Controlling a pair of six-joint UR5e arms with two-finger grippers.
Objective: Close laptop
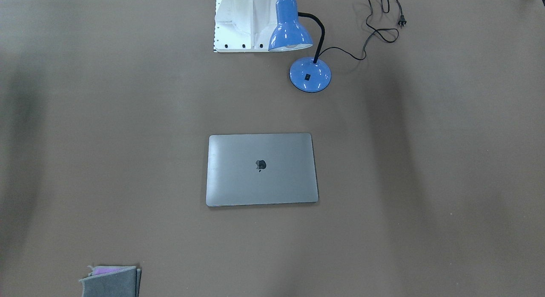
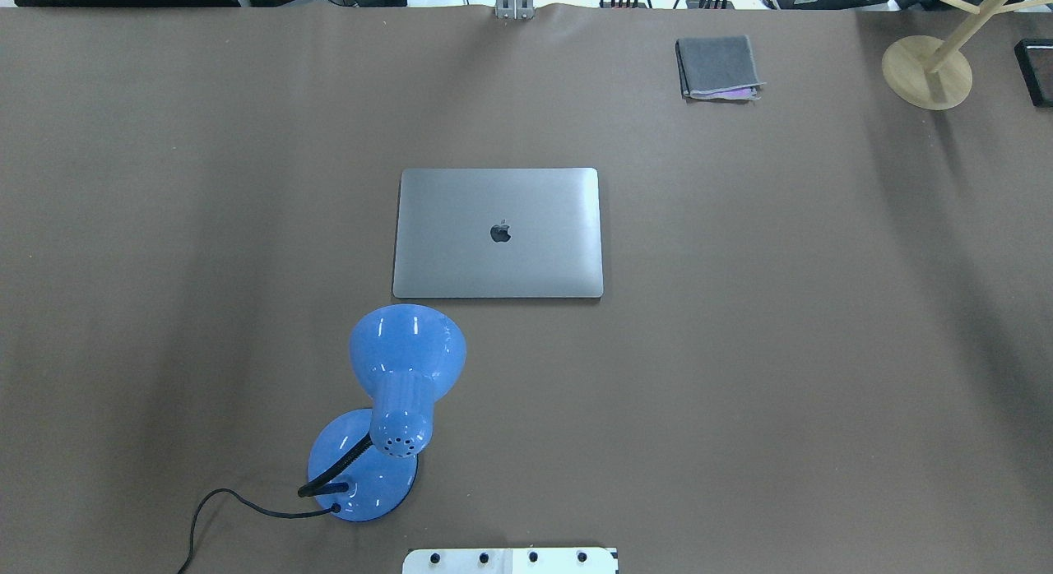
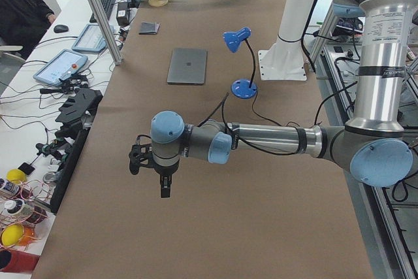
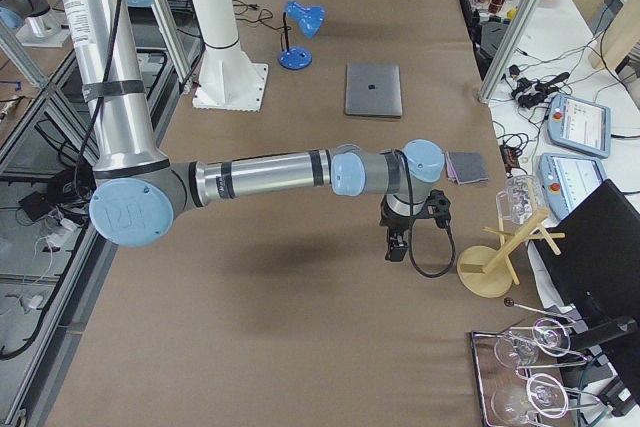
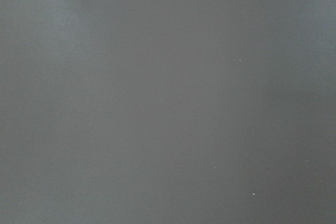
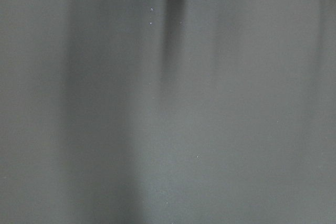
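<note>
Overhead exterior: laptop [image 2: 498, 233] lies crosswise (logo [image 2: 501, 232] upright).

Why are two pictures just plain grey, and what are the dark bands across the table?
Left wrist view: only bare table cover, evenly lit, featureless; right wrist view: the same cover with soft vertical shadow bands; front-facing view: broad blurry shadows either side of the laptop, bright glints on the blue lamp; overhead view: a pale sheen on the laptop's lid.
</note>
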